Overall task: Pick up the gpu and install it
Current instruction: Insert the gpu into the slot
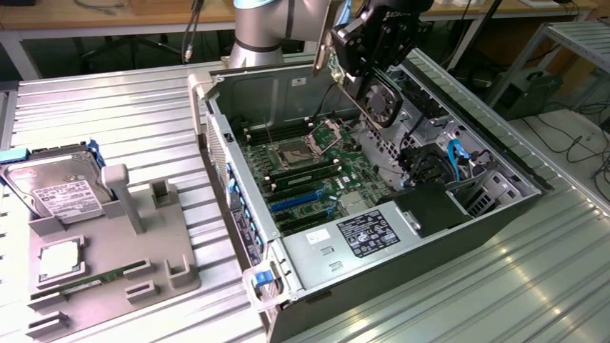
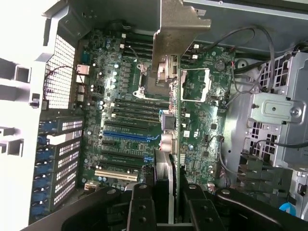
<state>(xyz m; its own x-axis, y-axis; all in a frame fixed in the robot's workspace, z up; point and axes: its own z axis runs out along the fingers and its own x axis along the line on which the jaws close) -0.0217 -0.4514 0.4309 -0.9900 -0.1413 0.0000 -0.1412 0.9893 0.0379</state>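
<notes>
Gripper (image 2: 168, 192): mine, nearest the wrist camera, fingers (image 2: 142, 204) clamped on the graphics card (image 2: 174, 120), one on each face.
Card: seen edge-on, hanging above the open computer case (image 1: 410, 286), over the motherboard (image 2: 120, 110), with its metal bracket (image 2: 180, 29) at the far end.
Done: the pickup; I have the card over the case.
Left: seating it. I judge it touches no slot; the blue slot (image 2: 127, 136) is bare.
Hidden: the card's contact edge. Which slot it lines up with, I cannot tell.
</notes>
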